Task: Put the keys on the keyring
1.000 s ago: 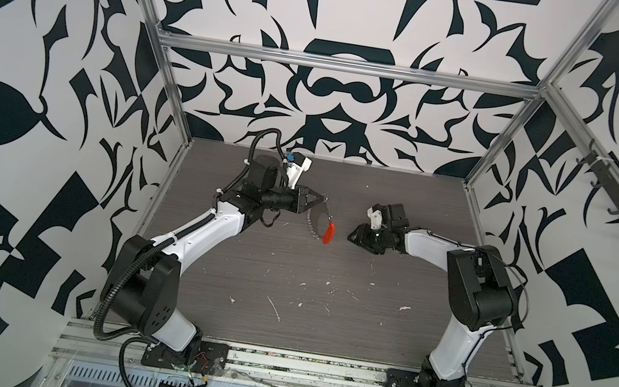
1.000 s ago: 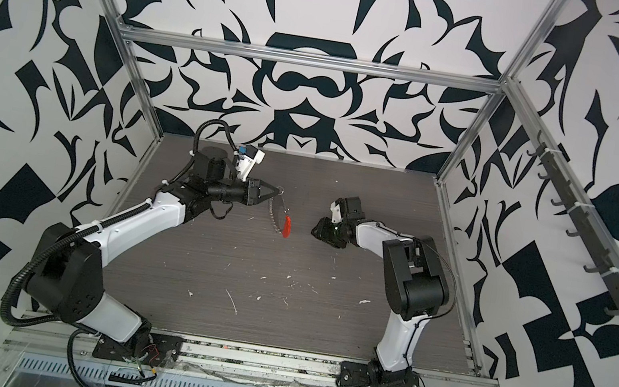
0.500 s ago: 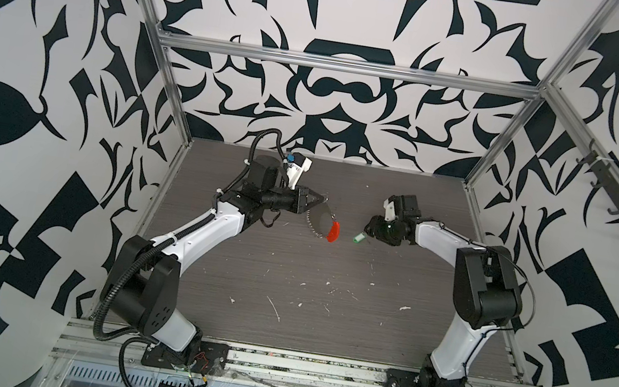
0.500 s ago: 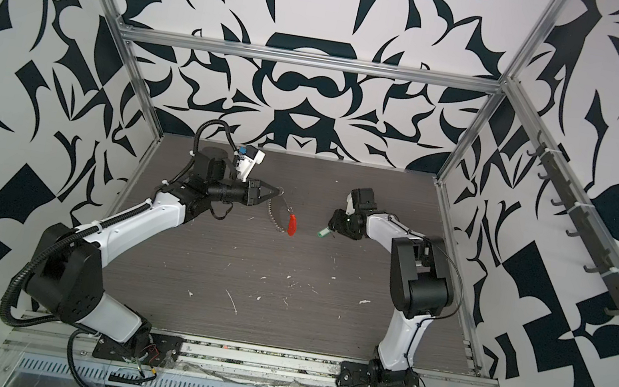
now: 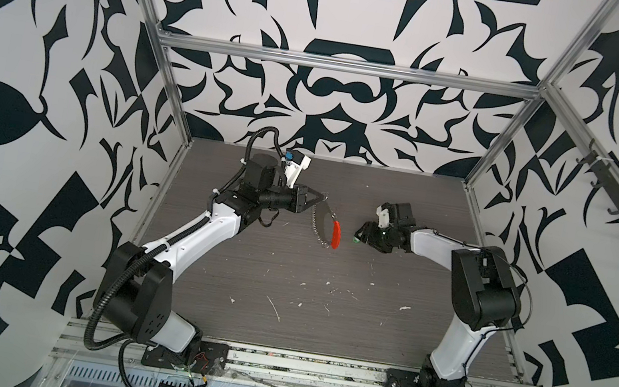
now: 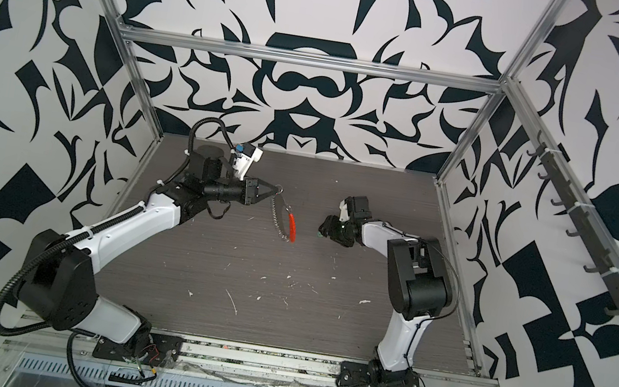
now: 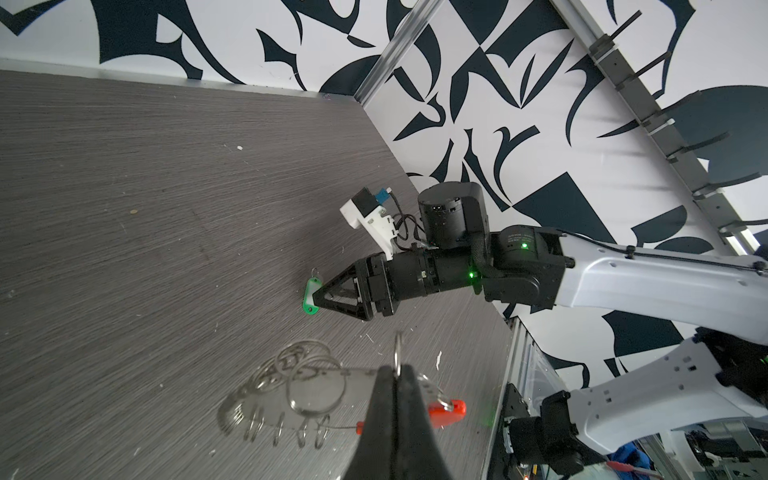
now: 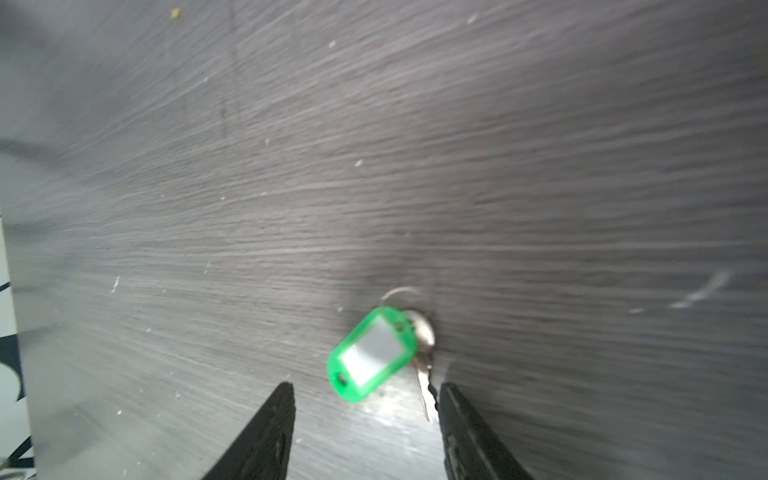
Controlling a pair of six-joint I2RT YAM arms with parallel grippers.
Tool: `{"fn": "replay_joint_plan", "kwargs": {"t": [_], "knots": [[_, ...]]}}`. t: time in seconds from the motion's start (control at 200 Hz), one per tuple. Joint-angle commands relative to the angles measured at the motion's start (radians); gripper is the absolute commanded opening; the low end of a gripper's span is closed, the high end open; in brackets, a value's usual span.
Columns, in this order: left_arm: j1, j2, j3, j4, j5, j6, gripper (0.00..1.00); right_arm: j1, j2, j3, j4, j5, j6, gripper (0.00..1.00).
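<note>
Pinching the keyring (image 7: 446, 410), left gripper (image 7: 397, 370) jaws cover part of it; right gripper (image 8: 365, 386) jaws gape around blurred keys (image 8: 374, 353).

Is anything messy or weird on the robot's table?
Little white flecks and scratches litter the dark table. The green key tag seems to lie loose between the right gripper's open jaws, apart from the keyring hanging from the left gripper.

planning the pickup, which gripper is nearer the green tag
Right. The tag lies just off the open right gripper; the left gripper, shut on the keyring, is across the table.
</note>
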Motion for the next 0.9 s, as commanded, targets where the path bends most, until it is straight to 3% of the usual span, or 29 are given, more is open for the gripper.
{"fn": "replay_joint_plan", "kwargs": {"t": [0.0, 0.3, 0.43, 0.55, 0.895], "knots": [[0.003, -0.015, 0.000, 0.008, 0.006, 0.004, 0.00, 0.040, -0.011, -0.009, 0.019, -0.032, 0.055, 0.59], [0.002, -0.006, 0.014, 0.003, 0.011, -0.005, 0.00, 0.082, 0.027, 0.069, 0.037, -0.034, 0.048, 0.59], [0.002, -0.015, 0.005, -0.010, 0.006, 0.006, 0.00, 0.046, -0.048, 0.072, -0.034, 0.028, -0.059, 0.59], [0.003, -0.008, 0.006, 0.006, 0.003, 0.004, 0.00, -0.032, -0.057, 0.078, -0.030, -0.011, -0.086, 0.59], [0.003, 0.019, 0.030, 0.022, 0.039, -0.026, 0.00, -0.101, 0.167, 0.289, -0.076, -0.120, -0.098, 0.62]]}}
